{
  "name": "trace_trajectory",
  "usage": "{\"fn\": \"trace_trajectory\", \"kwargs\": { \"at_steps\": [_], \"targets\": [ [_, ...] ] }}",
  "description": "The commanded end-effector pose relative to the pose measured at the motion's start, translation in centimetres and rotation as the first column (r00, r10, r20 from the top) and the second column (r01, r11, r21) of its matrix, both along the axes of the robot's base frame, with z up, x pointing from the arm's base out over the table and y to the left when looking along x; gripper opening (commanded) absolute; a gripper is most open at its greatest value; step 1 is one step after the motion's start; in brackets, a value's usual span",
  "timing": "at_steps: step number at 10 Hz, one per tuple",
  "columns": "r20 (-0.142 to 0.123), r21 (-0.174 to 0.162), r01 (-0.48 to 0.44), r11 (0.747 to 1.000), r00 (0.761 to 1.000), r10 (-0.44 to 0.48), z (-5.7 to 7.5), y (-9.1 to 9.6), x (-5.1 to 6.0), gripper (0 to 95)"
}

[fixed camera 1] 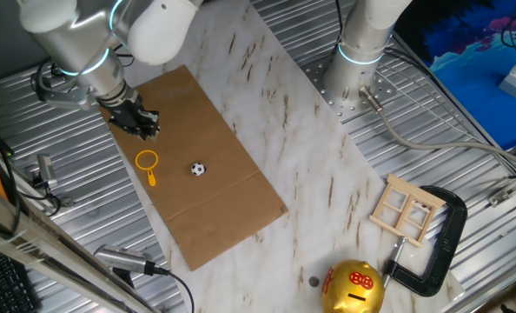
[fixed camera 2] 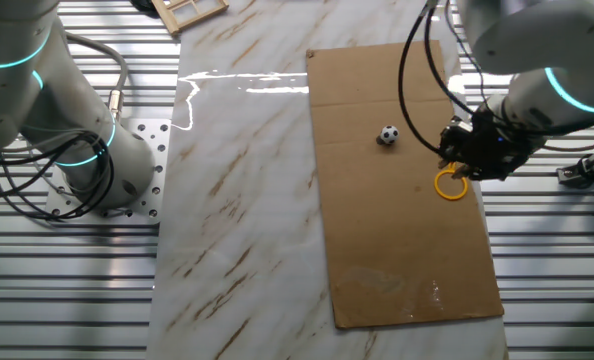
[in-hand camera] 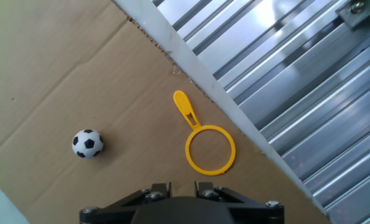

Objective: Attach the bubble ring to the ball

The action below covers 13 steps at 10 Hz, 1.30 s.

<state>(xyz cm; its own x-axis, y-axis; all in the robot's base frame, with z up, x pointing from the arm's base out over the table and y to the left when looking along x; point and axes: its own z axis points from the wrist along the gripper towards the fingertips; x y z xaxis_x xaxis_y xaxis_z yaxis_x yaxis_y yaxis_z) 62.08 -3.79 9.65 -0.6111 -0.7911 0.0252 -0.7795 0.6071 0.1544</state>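
Observation:
The yellow bubble ring (fixed camera 1: 151, 177) lies flat on the brown cardboard sheet (fixed camera 1: 215, 209), near its edge by the ribbed metal table. It also shows in the other fixed view (fixed camera 2: 440, 185) and in the hand view (in-hand camera: 185, 107). The small black-and-white ball (fixed camera 1: 197, 169) rests on the cardboard a few centimetres from the loop, apart from it, and shows in the other fixed view (fixed camera 2: 388, 135) and in the hand view (in-hand camera: 87, 144). My gripper (fixed camera 1: 143, 129) hovers above the cardboard just beyond the ring's loop, also in the other fixed view (fixed camera 2: 457, 160). In the hand view (in-hand camera: 182, 186) its jaws stand slightly apart and hold nothing.
A gold piggy bank (fixed camera 1: 353, 287), a small wooden frame (fixed camera 1: 406, 209) and a black clamp (fixed camera 1: 445, 243) sit at the far end of the marble board. A second arm's base (fixed camera 1: 358, 69) stands on the ribbed metal. The cardboard's edge runs close beside the ring.

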Motion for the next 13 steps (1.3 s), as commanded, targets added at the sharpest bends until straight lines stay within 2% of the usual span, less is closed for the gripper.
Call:
{"fn": "trace_trajectory", "kwargs": {
  "at_steps": [1,4,8,11,12,13],
  "targets": [
    [0.004,0.001,0.003,1.000,1.000,-0.003,-0.5,0.0,0.4,19.0],
    [0.022,0.012,0.011,1.000,1.000,-0.011,-2.0,0.2,1.0,19.0],
    [0.029,0.019,0.011,1.000,1.000,-0.011,-3.2,0.5,1.4,19.0],
    [0.032,0.021,0.005,1.000,0.999,-0.005,-4.2,0.8,2.2,19.0],
    [0.030,0.016,0.005,1.000,1.000,-0.005,-4.6,1.1,3.0,19.0],
    [0.030,0.016,0.010,1.000,0.999,-0.011,-4.8,1.3,3.3,19.0]
  ]
}}
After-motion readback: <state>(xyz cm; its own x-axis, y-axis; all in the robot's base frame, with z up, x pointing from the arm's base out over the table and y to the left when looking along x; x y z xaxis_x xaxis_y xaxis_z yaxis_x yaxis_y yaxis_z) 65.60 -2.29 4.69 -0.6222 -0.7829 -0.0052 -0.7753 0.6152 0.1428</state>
